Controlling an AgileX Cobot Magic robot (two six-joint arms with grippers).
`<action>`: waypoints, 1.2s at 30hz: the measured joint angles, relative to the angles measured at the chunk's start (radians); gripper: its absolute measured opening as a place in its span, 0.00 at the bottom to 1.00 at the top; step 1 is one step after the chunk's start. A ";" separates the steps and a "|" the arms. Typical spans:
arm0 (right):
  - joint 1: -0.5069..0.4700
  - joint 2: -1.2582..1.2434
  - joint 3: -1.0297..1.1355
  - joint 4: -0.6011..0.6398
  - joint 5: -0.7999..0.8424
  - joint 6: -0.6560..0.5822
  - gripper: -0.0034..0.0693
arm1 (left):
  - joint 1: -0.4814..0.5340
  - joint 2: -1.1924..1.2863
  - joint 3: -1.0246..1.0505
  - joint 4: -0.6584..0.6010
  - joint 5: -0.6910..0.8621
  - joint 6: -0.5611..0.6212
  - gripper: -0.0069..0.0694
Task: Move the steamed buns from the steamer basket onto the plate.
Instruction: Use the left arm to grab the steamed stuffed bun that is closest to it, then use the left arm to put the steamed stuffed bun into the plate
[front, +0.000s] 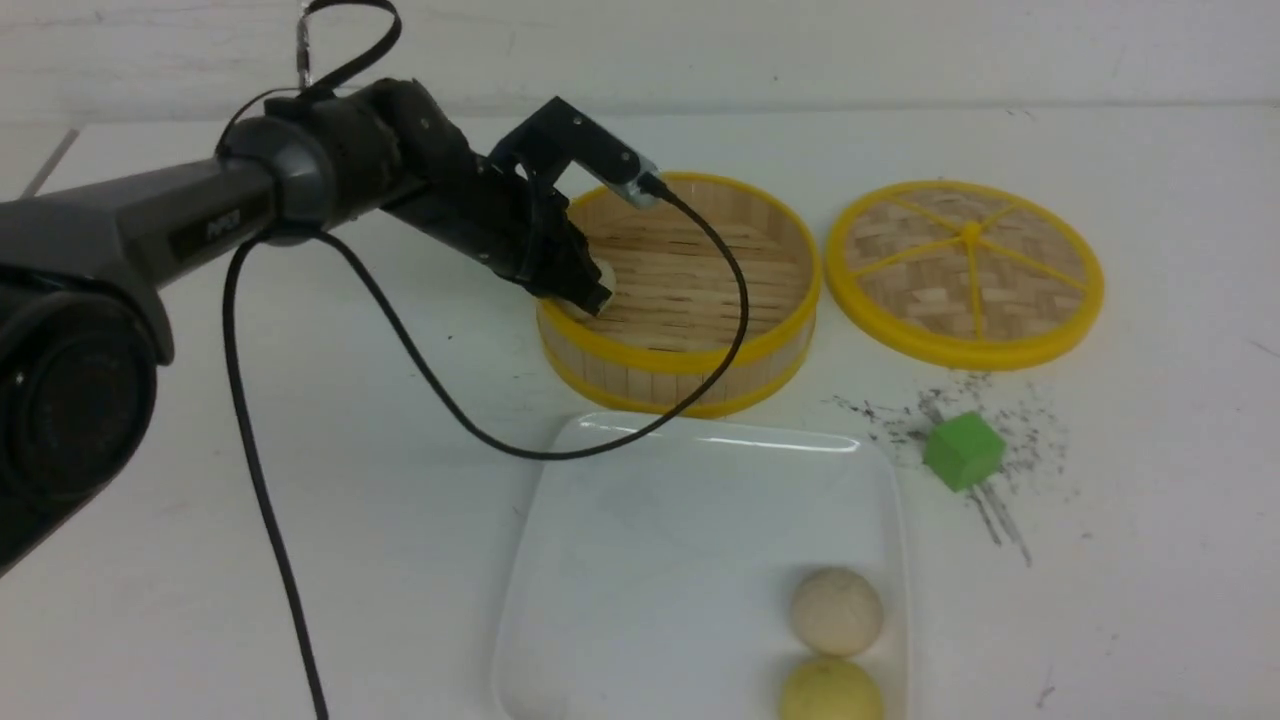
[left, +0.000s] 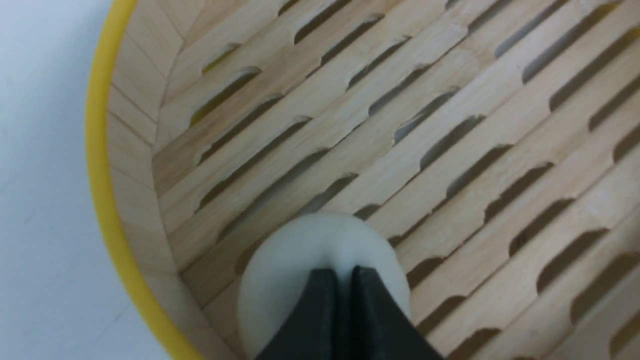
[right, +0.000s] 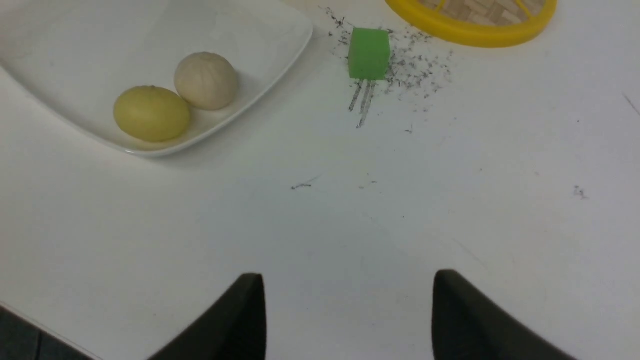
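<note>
**A:** Left gripper (left: 342, 272) is down in the steamer basket (front: 680, 362) behind the plate (front: 650, 520), fingers (left: 320, 310) squeezed nearly shut on the white bun (left: 280, 280). Last one to lift?

**B:** Guess so. Cream bun (front: 836, 610) and yellow bun (front: 830, 692) sit in the plate's near right corner. Right gripper (right: 347, 280) hangs to the right of it, wide open and empty, probably just keeping clear.

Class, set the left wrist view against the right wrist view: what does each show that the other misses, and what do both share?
Left wrist only: inside the steamer basket, the left claw shut on a white bun. Right wrist only: the plate holding a cream bun and a yellow bun, the green cube, the woven disc, the open right claw. Shared: the table.
</note>
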 joint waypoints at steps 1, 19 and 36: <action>0.000 0.000 0.000 0.000 -0.004 0.000 0.63 | 0.000 -0.013 0.001 0.005 0.002 0.000 0.13; 0.000 0.000 0.000 -0.014 -0.051 0.000 0.61 | 0.001 -0.386 0.006 0.230 0.247 -0.282 0.13; 0.000 0.000 0.000 -0.023 -0.049 0.000 0.61 | -0.038 -0.517 0.154 -0.066 0.647 -0.409 0.13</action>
